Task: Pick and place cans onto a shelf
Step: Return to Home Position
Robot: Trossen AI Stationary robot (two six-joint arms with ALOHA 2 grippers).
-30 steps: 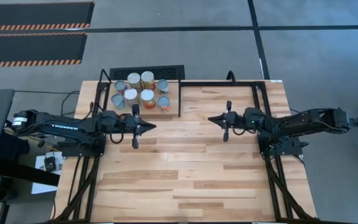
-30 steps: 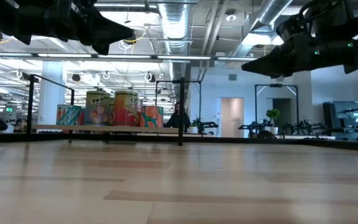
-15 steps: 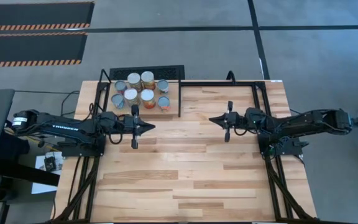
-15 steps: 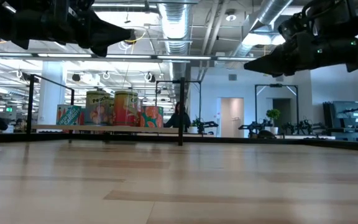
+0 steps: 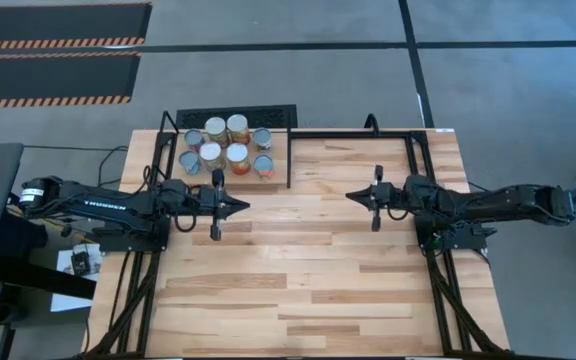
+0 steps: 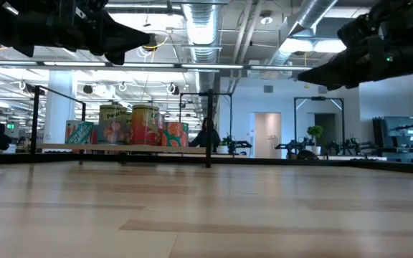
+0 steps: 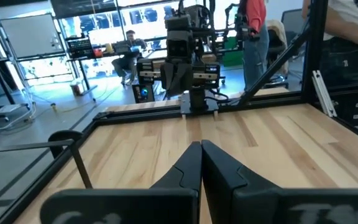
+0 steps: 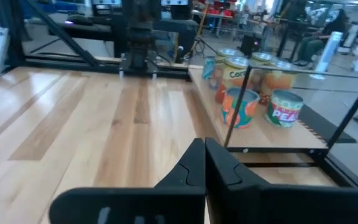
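Several cans [image 5: 226, 145] with silvery tops and orange, red or blue-grey labels stand upright on the shelf [image 5: 268, 176], a small light-wood board in a thin black rod frame at the table's far left. They also show in the low view [image 6: 131, 125] and the right wrist view [image 8: 253, 81]. My left gripper [image 5: 246, 204] hovers shut and empty above the table, just near of the shelf; its shut fingers show in its wrist view [image 7: 201, 149]. My right gripper [image 5: 349, 195] is shut and empty above the table's middle right, pointing toward the left gripper [image 8: 204, 149].
A black rod frame [image 5: 408, 135] runs along the table's far and side edges. Bare wooden tabletop [image 5: 298, 270] lies between and in front of the arms. A black grate [image 5: 236, 116] lies beyond the shelf. People [image 7: 253, 31] stand in the room behind.
My right gripper has drawn back toward the table's right edge and a little toward the near edge, staying shut. The cans have kept still.
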